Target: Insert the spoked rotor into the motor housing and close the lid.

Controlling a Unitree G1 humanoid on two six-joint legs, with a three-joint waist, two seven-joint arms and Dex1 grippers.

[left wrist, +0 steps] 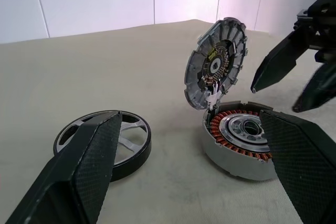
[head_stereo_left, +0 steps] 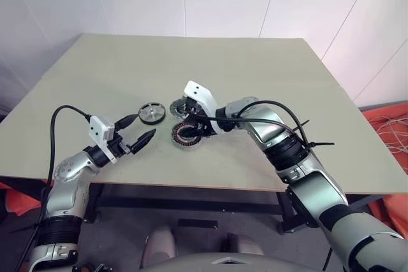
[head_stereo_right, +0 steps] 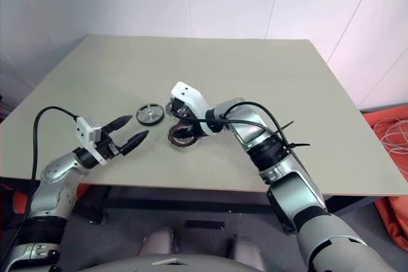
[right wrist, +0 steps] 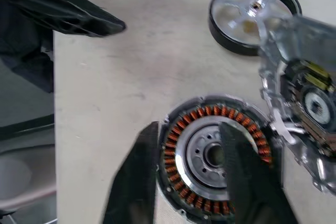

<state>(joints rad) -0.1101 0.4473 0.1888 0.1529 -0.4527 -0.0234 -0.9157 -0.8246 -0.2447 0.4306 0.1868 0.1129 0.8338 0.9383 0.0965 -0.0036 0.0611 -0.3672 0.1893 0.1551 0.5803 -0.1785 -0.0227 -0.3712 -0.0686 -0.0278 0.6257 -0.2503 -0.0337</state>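
I am leaning over a pale table (head_stereo_left: 268, 93) that is taking up most of the head view, with all the parts sitting near the middle of the frame. My right gripper (right wrist: 191, 182) is hovering directly over the motor housing (left wrist: 239, 140), fingers partly apart and grasping nothing; in my right wrist view its copper windings are showing between and around the two black fingers. My left gripper (head_stereo_left: 137, 141) is waiting at lower left of the head view, spread wide and empty, pointing toward the parts.

The housing is lying open at centre, its bore facing up. The lid (left wrist: 216, 69) is standing tilted up on edge at the housing's far rim, its inner face turned toward my left wrist camera; it looks hinged or propped there, I cannot tell which.

The spoked rotor (head_stereo_left: 152, 113) is lying flat on the table just left of the housing, apart from it, its axis upright. It is sitting between my two grippers, and the left fingers look the nearer of the two, aimed almost at it. So the pick is mine to make leftward and down, then carry the wheel rightward over the open cup.
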